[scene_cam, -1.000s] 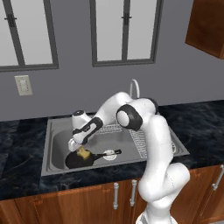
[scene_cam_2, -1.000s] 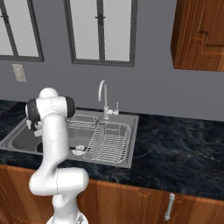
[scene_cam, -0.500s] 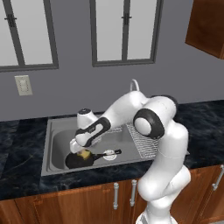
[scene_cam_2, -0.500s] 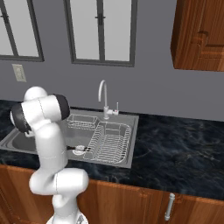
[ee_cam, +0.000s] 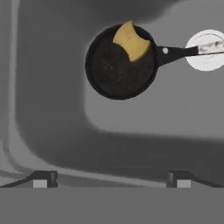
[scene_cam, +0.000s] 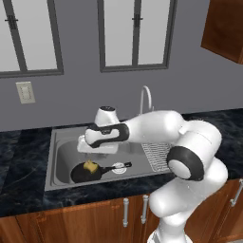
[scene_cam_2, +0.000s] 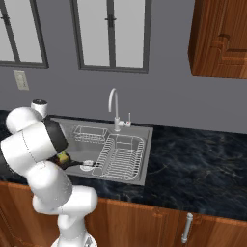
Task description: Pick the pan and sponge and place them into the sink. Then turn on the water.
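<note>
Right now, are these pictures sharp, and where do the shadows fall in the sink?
Hand view: soft, broad dark shadows sweep across the sink floor above and below the pan; the sponge looks sharp-edged. Left base view: even flat light, no glare, a dim shadow under the end effector. Right base view: crisp, with the faucet clear against the wall.

A grey wall [scene_cam: 76,95] carries two dark-framed windows [scene_cam: 135,33] and a pale switch plate [scene_cam: 25,92]; wooden cabinets [scene_cam_2: 219,38] hang above black marbled counter [scene_cam_2: 202,169].

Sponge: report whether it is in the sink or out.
In. The sponge lies in the pan on the floor of the sink.
</note>
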### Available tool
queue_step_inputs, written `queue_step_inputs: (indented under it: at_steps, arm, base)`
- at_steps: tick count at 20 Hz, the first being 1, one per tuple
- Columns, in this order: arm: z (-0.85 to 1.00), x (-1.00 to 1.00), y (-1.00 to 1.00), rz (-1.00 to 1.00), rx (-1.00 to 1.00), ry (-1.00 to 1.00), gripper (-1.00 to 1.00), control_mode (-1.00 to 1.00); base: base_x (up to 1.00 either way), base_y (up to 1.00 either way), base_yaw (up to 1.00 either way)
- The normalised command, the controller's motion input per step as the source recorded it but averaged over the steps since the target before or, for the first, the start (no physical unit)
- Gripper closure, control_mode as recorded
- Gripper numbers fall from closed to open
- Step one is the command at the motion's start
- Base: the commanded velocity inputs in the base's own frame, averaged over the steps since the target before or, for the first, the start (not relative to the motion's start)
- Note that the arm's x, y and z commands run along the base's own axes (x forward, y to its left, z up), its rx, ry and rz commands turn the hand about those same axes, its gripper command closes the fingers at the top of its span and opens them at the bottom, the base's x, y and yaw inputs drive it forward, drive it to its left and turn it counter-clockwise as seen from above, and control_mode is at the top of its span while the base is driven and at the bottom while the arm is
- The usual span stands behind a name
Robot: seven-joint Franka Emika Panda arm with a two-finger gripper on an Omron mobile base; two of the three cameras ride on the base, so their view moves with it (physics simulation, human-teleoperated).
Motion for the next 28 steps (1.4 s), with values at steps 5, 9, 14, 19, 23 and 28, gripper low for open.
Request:
queue_step_inputs:
  at_steps: [5,9,14,19,23,28]
  arm:
    - [0.84,-0.85,-0.39,-0.57,0.29,0.06,-1.0,-1.0]
    - [0.73,-0.87,-0.36,-0.6,0.31,0.12,-1.0,-1.0]
    - [0.65,-0.6,-0.17,-0.56,0.26,0.19,-1.0,-1.0]
    - [0.57,-0.39,-0.2,-0.46,0.25,0.17,-1.0,-1.0]
    - [0.31,-0.01,-0.72,-0.24,0.27,0.06,-1.0,-1.0]
    - [0.01,0.0,-1.0,-0.08,0.31,0.0,-1.0,-1.0]
  base:
    - [0.0,0.0,0.0]
    - [0.0,0.0,0.0]
    - [0.0,0.0,0.0]
    - [0.0,0.0,0.0]
    - [0.0,0.0,0.0]
    - [0.0,0.0,0.0]
